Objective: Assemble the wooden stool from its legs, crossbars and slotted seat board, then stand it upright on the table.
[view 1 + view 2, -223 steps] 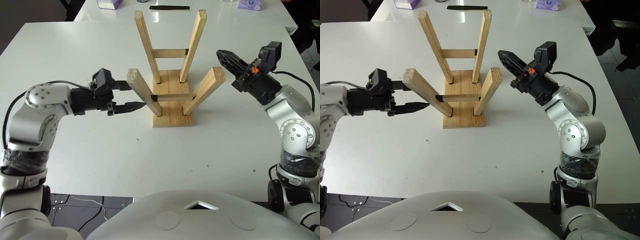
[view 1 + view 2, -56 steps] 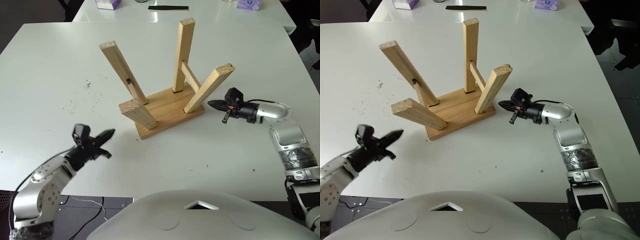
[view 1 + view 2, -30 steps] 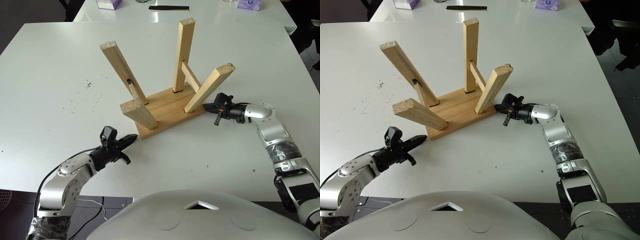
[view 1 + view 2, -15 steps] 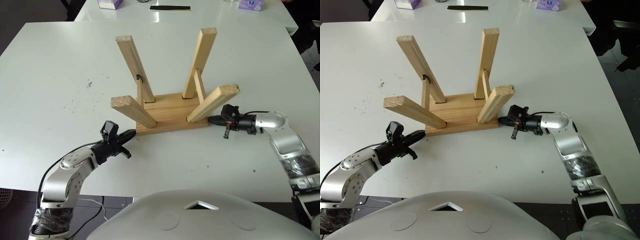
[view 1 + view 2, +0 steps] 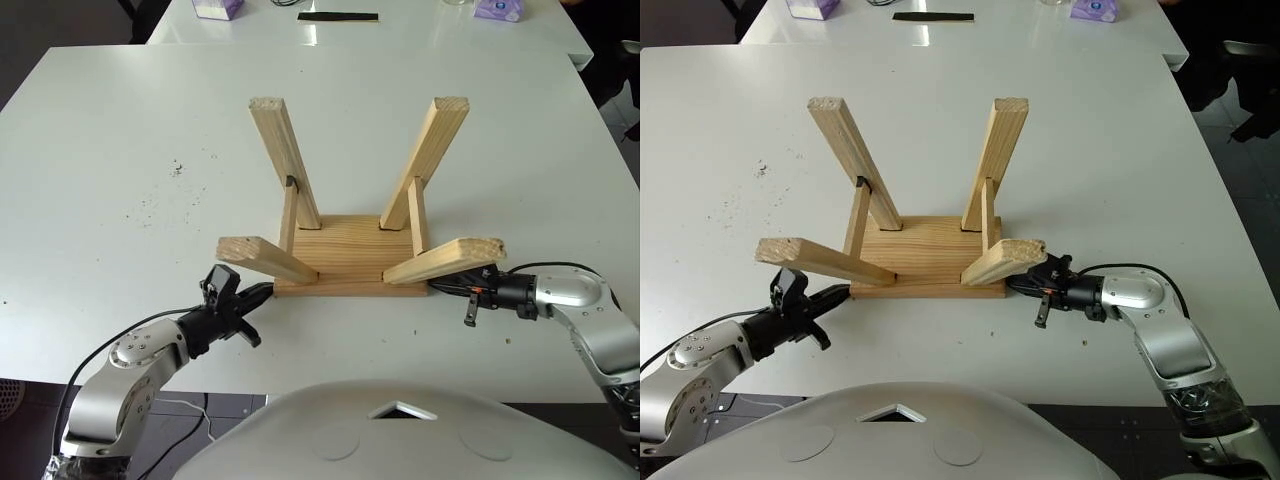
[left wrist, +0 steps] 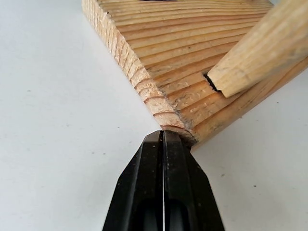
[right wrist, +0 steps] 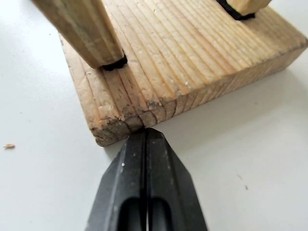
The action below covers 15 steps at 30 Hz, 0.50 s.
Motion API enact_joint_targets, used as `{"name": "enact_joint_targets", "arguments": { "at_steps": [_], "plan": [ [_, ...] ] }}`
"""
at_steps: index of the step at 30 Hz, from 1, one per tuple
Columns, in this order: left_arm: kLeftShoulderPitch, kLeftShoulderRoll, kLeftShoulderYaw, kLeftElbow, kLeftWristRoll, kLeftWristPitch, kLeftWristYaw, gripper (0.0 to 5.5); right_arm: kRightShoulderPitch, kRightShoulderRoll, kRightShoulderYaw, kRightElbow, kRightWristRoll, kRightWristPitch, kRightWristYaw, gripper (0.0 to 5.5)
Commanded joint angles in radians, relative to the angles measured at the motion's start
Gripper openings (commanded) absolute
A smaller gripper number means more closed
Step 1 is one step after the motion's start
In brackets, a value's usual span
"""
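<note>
The wooden stool lies upside down on the white table, its seat board (image 5: 345, 255) flat and its legs splayed upward. Two far legs (image 5: 285, 160) rise steeply; two near legs (image 5: 445, 260) lean low toward me. Thin crossbars (image 5: 288, 215) join the legs on each side. My left gripper (image 5: 268, 290) is shut, its tip touching the board's near left corner (image 6: 173, 127). At the near right corner (image 7: 122, 122), my right gripper (image 5: 435, 287) is shut too, its tip pressed against the wood. Neither gripper holds anything.
Dark specks (image 5: 160, 195) are scattered on the table to the left. Two purple boxes (image 5: 218, 8) and a black strip (image 5: 338, 16) lie at the far edge. The table's near edge runs just below both forearms.
The stool has turned and slid toward me, so its long edge now faces me squarely. Both shut grippers moved along with it, staying at the board's near corners.
</note>
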Motion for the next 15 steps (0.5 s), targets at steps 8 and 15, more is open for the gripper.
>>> {"name": "enact_joint_targets", "arguments": {
  "at_steps": [8, 15],
  "plan": [
    [0.127, 0.057, 0.118, -0.319, -0.234, 0.041, -0.077, 0.01, 0.108, -0.068, -0.145, -0.266, 0.249, 0.049, 0.096, 0.00],
    [0.047, 0.132, 0.249, -0.343, -0.423, 0.092, -0.077, 0.01, 0.090, -0.087, -0.213, -0.330, 0.316, 0.093, 0.091, 0.00]
  ]
}}
